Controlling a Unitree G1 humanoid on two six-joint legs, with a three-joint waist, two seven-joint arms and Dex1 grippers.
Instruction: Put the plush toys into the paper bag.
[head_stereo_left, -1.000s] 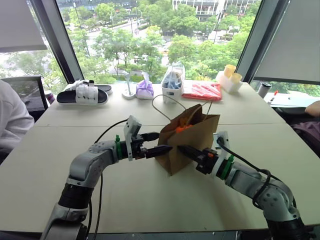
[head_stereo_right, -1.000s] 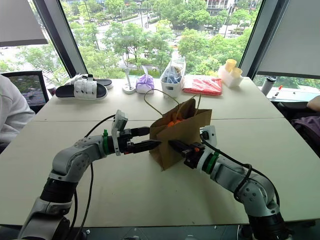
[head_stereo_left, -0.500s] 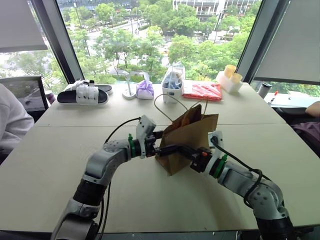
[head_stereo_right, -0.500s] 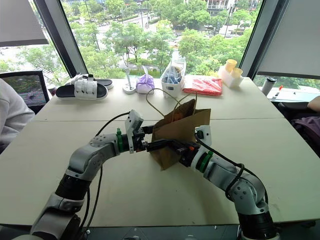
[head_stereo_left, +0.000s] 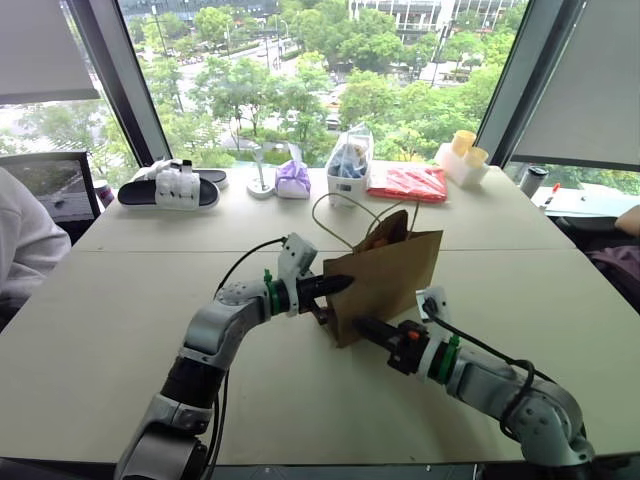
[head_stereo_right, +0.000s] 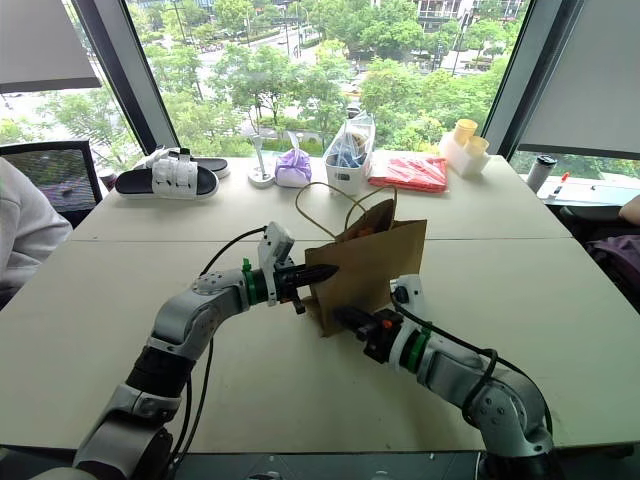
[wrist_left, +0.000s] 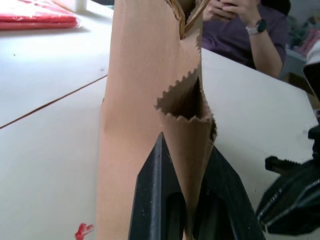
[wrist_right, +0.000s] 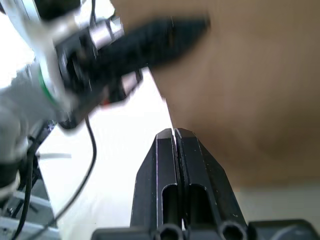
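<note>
- While our left gripper (wrist_left: 187, 210) pinches a fold of the paper bag (head_stereo_left: 385, 285) between its two black fingers, we think the filling is nearly done and we are now handling the bag itself.
- Our left claw is squeezed tight on the bag's side edge, with the zigzag paper rim just above the fingers.
- Our right gripper (wrist_right: 176, 150) has its fingers pressed flat together with nothing between them. It sits low, just beside the bottom of the bag.
- Something bright orange (head_stereo_left: 377, 240) peeks out of the bag's open top. We take it for the orange plush toy. We cannot see the green one, so it may be deeper inside.
- The bag stands upright near the middle of the table (head_stereo_left: 120, 300), with its thin cord handles (head_stereo_left: 335, 205) looping up.
- Next we should hold the bag steady and not tug hard, or the paper may tear or the bag may tip over.
- Our left arm reaches out level toward the bag from the left side. Our right arm comes in low from the right, pointing at the bag's base.
</note>
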